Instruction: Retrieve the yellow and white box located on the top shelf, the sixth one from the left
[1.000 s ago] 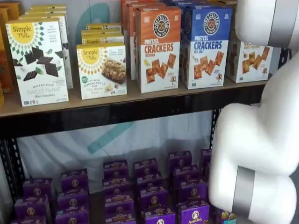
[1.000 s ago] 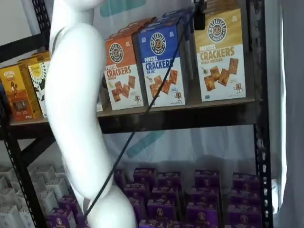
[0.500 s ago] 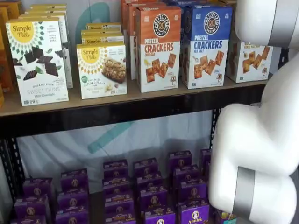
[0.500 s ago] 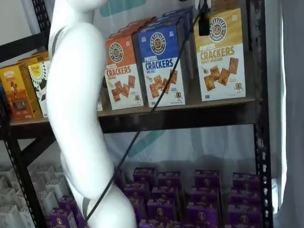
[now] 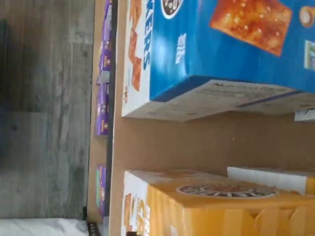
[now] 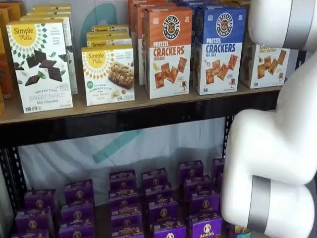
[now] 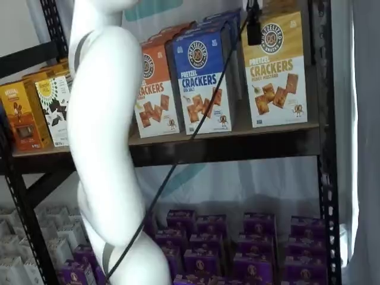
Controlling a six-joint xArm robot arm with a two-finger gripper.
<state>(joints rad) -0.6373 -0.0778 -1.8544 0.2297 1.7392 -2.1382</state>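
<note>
While only a black finger of the gripper (image 7: 254,27) is seen in a shelf view, hanging from above with a cable (image 7: 196,127) trailing down beside it, whether it is parted or closed cannot be told. The finger is shown in front of the upper left corner of the yellow and white box (image 7: 275,70), overlapping its yellow part beside the round black logo; contact cannot be judged. That box is set upright at the right end of the top shelf (image 7: 237,145), close to the front edge, just right of a blue-and-white cracker box (image 7: 202,80). A strip of bare board is seen between the two in the wrist view. An orange-and-white cracker box (image 6: 167,52) is placed left of the blue one.
</note>
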